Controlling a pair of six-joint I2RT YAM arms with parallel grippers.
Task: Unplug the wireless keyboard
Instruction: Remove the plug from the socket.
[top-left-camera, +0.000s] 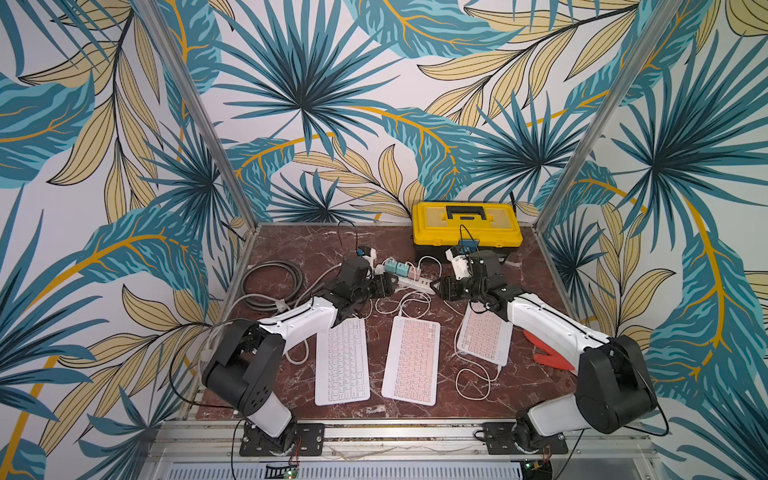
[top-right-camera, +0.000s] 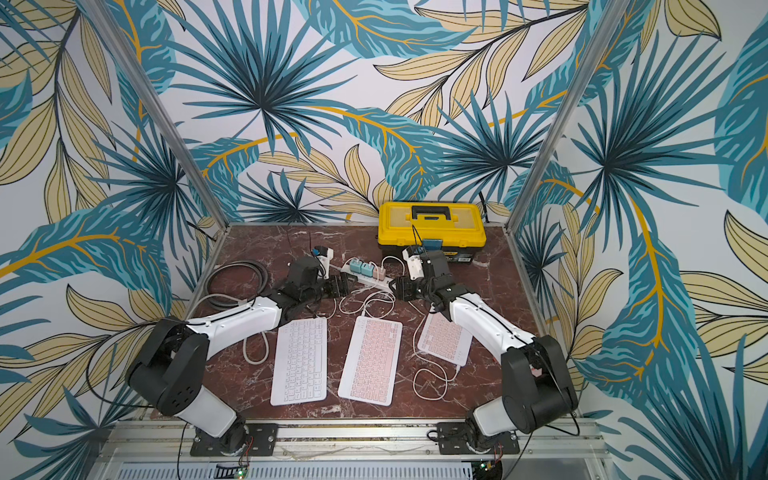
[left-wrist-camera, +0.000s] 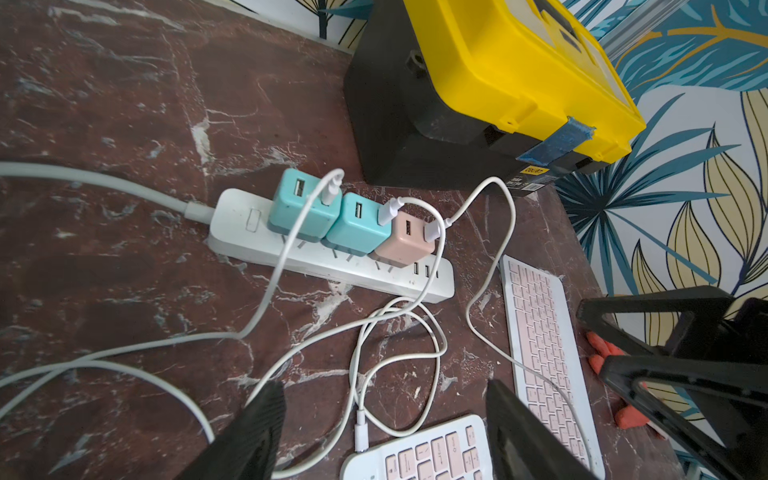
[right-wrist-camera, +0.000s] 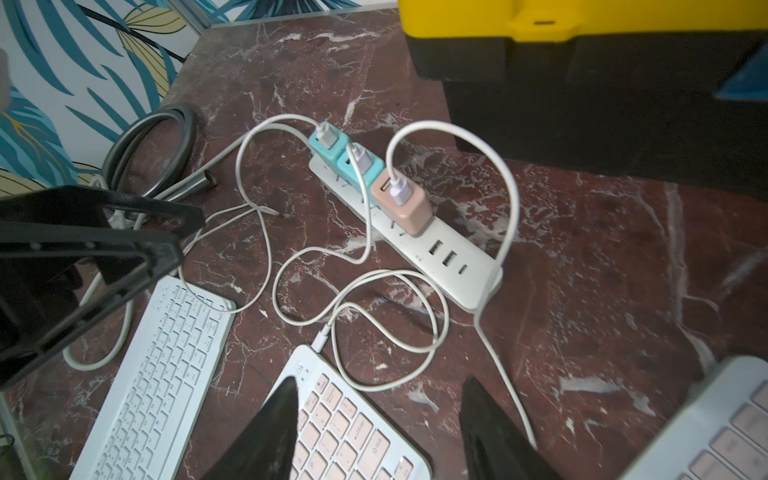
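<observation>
- Left wrist view: the left gripper (left-wrist-camera: 384, 395) has its jaws spread with nothing between them. It hangs over the white cable plug (left-wrist-camera: 360, 432) seated in the end of the middle keyboard (left-wrist-camera: 415, 453).
- Right wrist view: the right gripper (right-wrist-camera: 380, 384) is likewise spread and empty, above a corner of that keyboard.
- In both top views the middle keyboard (top-left-camera: 411, 359) lies at lower centre of the frame. It sits between a white keyboard (top-left-camera: 341, 361) and a third keyboard (top-left-camera: 484, 336). The power strip (top-left-camera: 415, 283) is just above it in the frame, between the two grippers.
- All three keyboards are wired. Going by where the grippers hang, the middle one looks like the target, and the step in hand is the approach to its plug.
- To do it well, pin the keyboard body near the port with one gripper, since it looks light and likely to slide.
- Pinch the plug's hard shell with the other gripper, not the cord.
- Pull straight out along the keyboard's plane, without twisting.
- Slack cord loops (right-wrist-camera: 390, 273) lie just beside the plug, so a careless pinch could catch the wrong strand.
</observation>
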